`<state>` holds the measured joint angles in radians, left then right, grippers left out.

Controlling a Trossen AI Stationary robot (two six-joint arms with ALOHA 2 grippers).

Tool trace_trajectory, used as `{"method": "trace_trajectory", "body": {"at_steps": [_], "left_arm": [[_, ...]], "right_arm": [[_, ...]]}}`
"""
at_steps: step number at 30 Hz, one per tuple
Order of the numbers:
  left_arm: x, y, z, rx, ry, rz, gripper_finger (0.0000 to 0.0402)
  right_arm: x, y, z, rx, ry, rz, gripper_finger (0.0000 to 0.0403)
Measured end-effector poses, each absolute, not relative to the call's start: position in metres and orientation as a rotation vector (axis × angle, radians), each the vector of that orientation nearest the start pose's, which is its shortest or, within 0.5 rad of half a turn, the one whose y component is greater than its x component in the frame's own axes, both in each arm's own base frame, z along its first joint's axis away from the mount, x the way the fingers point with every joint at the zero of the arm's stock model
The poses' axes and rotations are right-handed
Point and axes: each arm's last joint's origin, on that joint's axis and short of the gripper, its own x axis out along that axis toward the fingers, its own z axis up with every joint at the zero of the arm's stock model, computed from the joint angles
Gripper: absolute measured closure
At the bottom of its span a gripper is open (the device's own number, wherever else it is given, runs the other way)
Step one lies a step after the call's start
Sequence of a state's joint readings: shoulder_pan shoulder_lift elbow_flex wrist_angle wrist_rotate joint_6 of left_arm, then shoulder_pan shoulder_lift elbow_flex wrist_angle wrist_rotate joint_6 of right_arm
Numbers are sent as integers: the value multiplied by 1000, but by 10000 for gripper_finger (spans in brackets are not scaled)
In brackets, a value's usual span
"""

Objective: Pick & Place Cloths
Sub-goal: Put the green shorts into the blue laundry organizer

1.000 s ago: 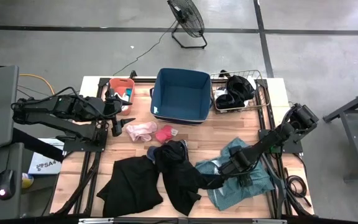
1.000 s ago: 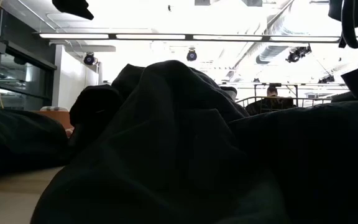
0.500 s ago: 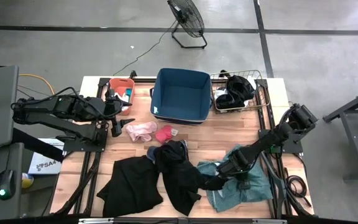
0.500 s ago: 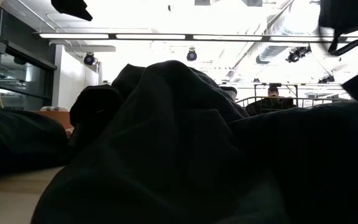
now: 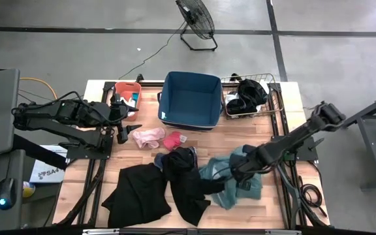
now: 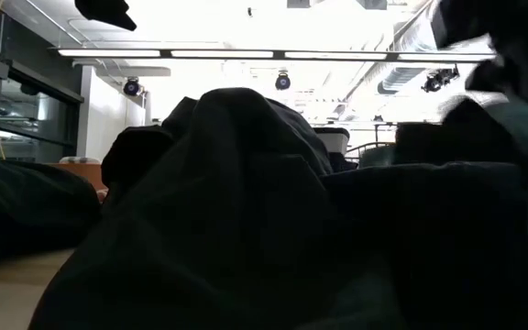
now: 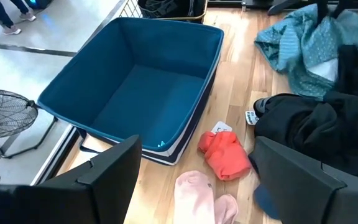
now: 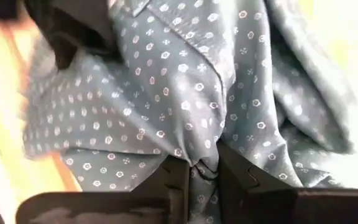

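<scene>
From above, my right gripper [image 5: 245, 168] sits over the right half of the table [image 5: 207, 140] with the teal-grey shirt [image 5: 222, 176] bunched under it. A second ago that shirt lay spread flat near the right edge; now it is gathered and drawn toward the middle, part of it lifted, and my right arm stretches out straighter. The large black cloth [image 5: 185, 183] lies against the shirt's left side, another black cloth [image 5: 136, 190] lies further left, and the pink piece [image 5: 147, 136] and red piece [image 5: 172, 140] sit in front of the navy bin [image 5: 189, 98]. The wire bin [image 5: 253, 98] already holds dark cloths. My left gripper [image 5: 124, 124] waits by the orange bin [image 5: 128, 90], unmoved.

At table height, black fabric [image 6: 227, 211] fills most of the lower half, with the bright ceiling above it. Its hump has shifted a little since before, I judge because the shirt drags on it, and blurred shapes now show at the upper right.

My left wrist camera looks past my own fingers [image 7: 104, 180], set wide apart and holding nothing, into the empty navy bin [image 7: 135, 93]; the red piece [image 7: 225, 152] and pink piece [image 7: 197, 196] lie just beside it, the shirt [image 7: 309, 43] farther off.

My right wrist camera shows my fingers [image 8: 179, 180] pinched close on a fold of the patterned shirt [image 8: 185, 93], the rest hanging from that pinch. Gripping one fold lets me lift the whole garment clear.
</scene>
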<state>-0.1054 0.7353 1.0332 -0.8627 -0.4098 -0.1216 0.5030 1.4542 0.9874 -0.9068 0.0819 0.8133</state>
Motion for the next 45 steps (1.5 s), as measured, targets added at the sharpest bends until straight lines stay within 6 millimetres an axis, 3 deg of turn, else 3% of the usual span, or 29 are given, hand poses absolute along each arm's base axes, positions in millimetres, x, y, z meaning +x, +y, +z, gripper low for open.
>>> {"method": "trace_trajectory", "body": {"at_steps": [8,18,34,45], "left_arm": [[121,-1,359,14,526,332,96],[121,-1,359,12,526,333,96],[121,-1,359,10,525,334,96],[121,-1,359,9,525,334,96]], "right_arm": [[213,107,270,269,1038,-272,367],[194,91,314,219,766,-279,367],[184,85,389,13,187,21,368],[160,67,437,-187,-257,362,368]]}}
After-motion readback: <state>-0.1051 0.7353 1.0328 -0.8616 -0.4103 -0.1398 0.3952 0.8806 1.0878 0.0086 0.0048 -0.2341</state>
